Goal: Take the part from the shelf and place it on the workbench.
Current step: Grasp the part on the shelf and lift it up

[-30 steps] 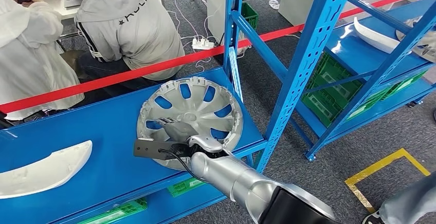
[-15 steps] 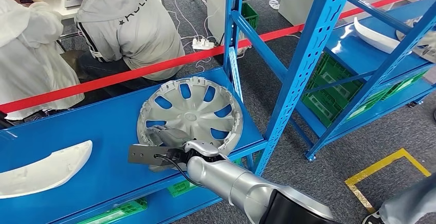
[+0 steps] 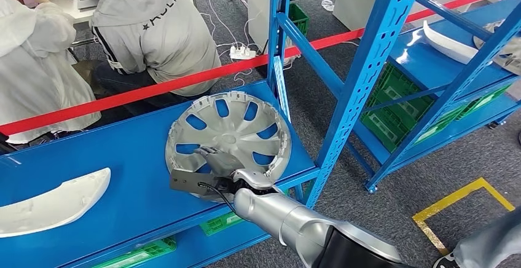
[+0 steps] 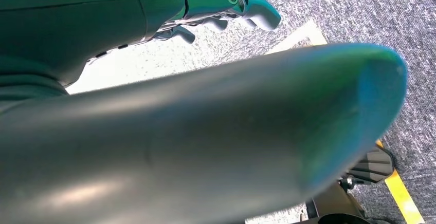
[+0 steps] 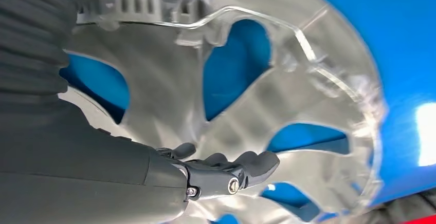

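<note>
Your right hand (image 3: pixel 212 157) lies on round silver plastic hubcap (image 3: pixel 236 126), flat on blue metal shelf (image 3: pixel 123 157); fingers (image 5: pixel 247 165) extended, gripping nothing. Left hand (image 4: pixel 226 3) fingers apart, empty.

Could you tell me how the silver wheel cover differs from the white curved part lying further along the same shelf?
The wheel cover is round and silver-grey, with openings through which the blue shelf shows; the white curved part is long, crescent-like and solid. The right robot hand rests on the wheel cover, whereas nothing touches the white curved part. The wheel cover lies near the shelf's upright post, the white curved part toward the other end. Both lie flat on the same shelf.
</note>
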